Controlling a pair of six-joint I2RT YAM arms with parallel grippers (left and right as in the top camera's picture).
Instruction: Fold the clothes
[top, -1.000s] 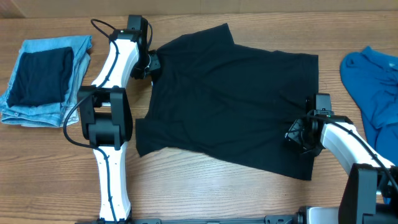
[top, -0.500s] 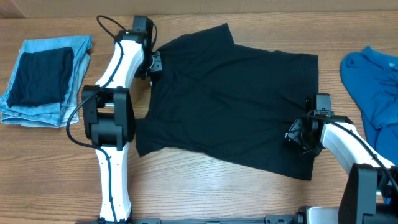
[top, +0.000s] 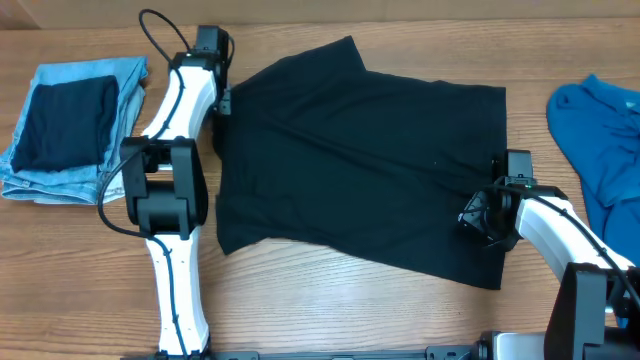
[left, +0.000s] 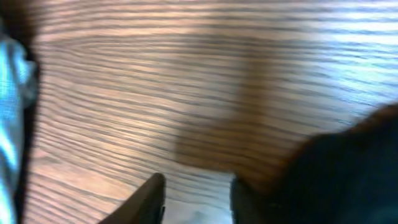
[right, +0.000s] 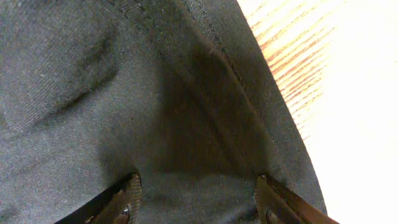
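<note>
The black T-shirt (top: 360, 165) lies spread nearly flat across the middle of the wooden table (top: 330, 300). One sleeve pokes toward the top of the overhead frame, and its long edges run from left to lower right. No fold shows in it yet, so I judge the task to be at its start, with both arms taking position at opposite edges for a first fold.

The left gripper (top: 221, 102) sits at the shirt's upper-left edge. In its wrist view, which is blurred, the jaws stand apart with only bare wood between them, and the black fabric begins just beside the right-hand finger. It holds nothing.

The right gripper (top: 478, 218) is over the shirt's lower-right edge. Its wrist view shows the two fingers set wide, with the stitched hem and a soft ridge of cloth running between them. The jaws are not clenched; they look released over the fabric rather than pinching it.

The next move probably calls for each gripper to take a real bite of cloth. The left would shift toward the fabric at the right of its view and close on the edge, and the right would close on the hem under it. Only then can they lift together. The fabric is thin, so a shallow pinch could slip.

A bright blue garment (top: 600, 140) lies at the right edge, and folded jeans (top: 125, 75) with a dark cloth (top: 65, 125) on top lie at the left — both well apart from the work.
</note>
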